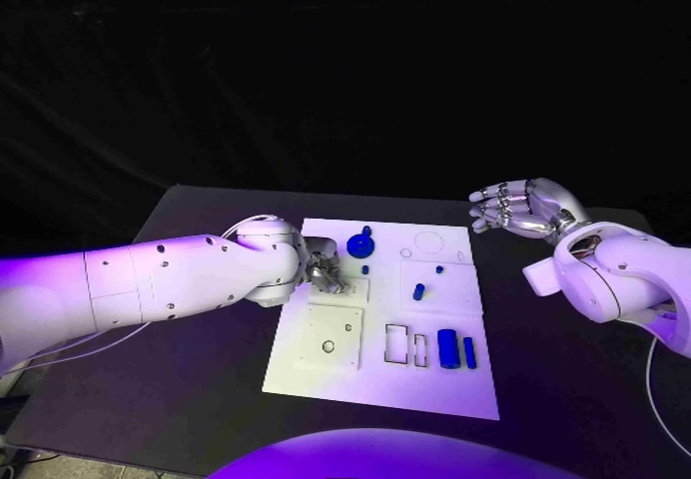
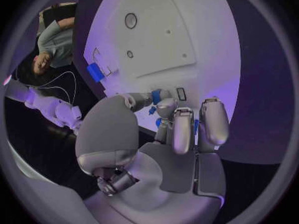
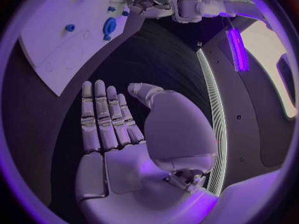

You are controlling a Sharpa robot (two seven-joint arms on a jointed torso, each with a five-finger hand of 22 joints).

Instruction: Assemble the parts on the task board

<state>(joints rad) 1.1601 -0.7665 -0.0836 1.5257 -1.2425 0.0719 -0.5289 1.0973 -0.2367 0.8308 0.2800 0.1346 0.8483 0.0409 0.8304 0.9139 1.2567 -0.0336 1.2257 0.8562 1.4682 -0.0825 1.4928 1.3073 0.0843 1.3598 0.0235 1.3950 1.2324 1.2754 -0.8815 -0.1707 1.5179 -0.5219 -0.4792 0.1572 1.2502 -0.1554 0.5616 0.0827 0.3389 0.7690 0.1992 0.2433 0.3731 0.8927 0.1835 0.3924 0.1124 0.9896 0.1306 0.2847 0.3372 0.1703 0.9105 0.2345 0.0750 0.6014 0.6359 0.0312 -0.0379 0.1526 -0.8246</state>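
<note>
The white task board (image 1: pixel 386 384) lies in the middle of the black table. My left hand (image 1: pixel 320 274) is low over the board's left side, fingers curled in. In the left wrist view its fingers (image 2: pixel 181 127) and thumb pinch a small blue part (image 2: pixel 156 95). A round blue disc with a knob (image 1: pixel 360 244) sits near the board's far edge, with short blue pegs (image 1: pixel 419 292) near the middle. A blue cylinder (image 1: pixel 448 347) and a blue bar (image 1: pixel 469 350) lie at the board's right. My right hand (image 1: pixel 521 210) is raised beyond the far right corner, fingers (image 3: pixel 106 119) straight and holding nothing.
A white raised plate with a hole (image 1: pixel 330 339) takes up the board's near left. Outlined rectangular slots (image 1: pixel 396 342) sit beside the cylinder. Dark table (image 1: pixel 576 379) surrounds the board on all sides.
</note>
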